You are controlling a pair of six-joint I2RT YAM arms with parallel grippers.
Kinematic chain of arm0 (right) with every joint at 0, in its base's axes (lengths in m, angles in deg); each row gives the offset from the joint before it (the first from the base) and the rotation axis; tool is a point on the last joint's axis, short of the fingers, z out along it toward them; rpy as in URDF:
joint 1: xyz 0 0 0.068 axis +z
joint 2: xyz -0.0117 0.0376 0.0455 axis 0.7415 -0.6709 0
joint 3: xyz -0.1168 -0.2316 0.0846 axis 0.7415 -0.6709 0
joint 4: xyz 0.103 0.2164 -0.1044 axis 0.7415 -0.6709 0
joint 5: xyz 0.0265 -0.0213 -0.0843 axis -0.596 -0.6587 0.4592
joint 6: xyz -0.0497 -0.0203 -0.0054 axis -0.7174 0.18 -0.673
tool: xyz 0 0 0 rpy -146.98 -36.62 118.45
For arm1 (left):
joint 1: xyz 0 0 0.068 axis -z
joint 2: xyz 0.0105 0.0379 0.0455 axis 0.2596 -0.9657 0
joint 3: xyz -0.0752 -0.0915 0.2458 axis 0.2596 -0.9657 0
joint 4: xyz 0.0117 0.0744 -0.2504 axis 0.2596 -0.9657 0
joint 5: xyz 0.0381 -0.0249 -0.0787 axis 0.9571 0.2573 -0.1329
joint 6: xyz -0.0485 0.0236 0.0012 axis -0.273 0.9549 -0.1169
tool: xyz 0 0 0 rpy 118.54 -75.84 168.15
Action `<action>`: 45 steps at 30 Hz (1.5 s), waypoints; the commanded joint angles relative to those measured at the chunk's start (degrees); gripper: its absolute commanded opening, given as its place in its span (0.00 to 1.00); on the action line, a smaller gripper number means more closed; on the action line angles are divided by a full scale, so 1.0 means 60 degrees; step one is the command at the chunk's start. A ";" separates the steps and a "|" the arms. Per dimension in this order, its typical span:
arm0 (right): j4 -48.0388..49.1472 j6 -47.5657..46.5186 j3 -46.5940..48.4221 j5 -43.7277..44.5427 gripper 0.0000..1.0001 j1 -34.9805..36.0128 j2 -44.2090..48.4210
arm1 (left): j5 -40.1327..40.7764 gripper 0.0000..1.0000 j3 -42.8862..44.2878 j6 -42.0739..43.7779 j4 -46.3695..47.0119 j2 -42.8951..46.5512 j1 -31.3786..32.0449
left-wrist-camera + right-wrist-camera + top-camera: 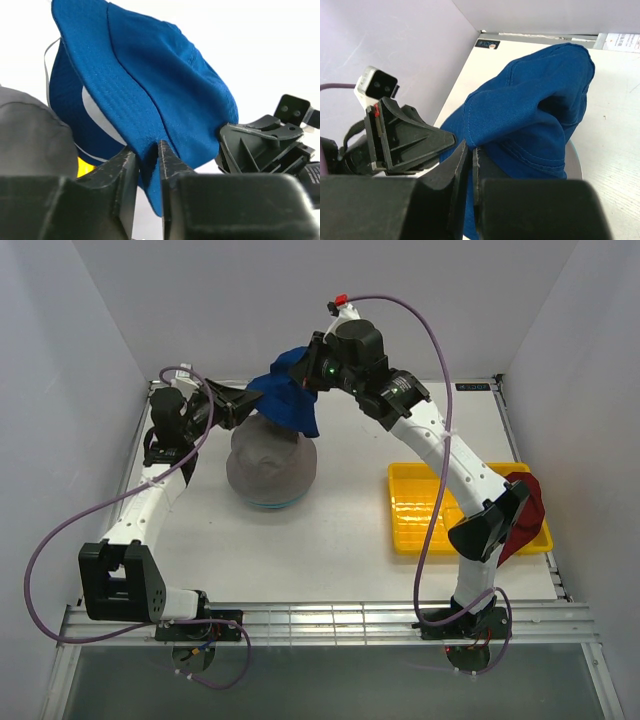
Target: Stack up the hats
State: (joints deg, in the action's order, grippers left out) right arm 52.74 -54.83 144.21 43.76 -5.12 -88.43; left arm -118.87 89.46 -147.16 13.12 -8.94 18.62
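lifted hat: we see it over the hat pile;
tray: right of pile;
third hat: at tray's right end

Looking down from above, the blue hat covers the tips of the left gripper, so its pinch doesn't show there. The grey hat hides whatever it sits on; only a teal rim peeks out beneath. The right arm crosses the tray and blocks part of the red hat. At the left wrist, the blue hat's top runs off the frame, the grey hat is cut at the left edge, and the tray is a yellow sliver. The label at the table's far edge is too small to read.
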 commanded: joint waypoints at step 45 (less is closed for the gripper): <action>-0.0508 -0.1979 0.0064 -0.0398 0.08 0.1592 -0.0972 | 0.1984 0.13 -0.2196 0.5419 -0.4696 0.3372 -0.1064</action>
State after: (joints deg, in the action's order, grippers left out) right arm 48.67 -65.01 143.38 41.59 4.43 -94.42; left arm -109.77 77.35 -116.95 -12.67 9.81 12.44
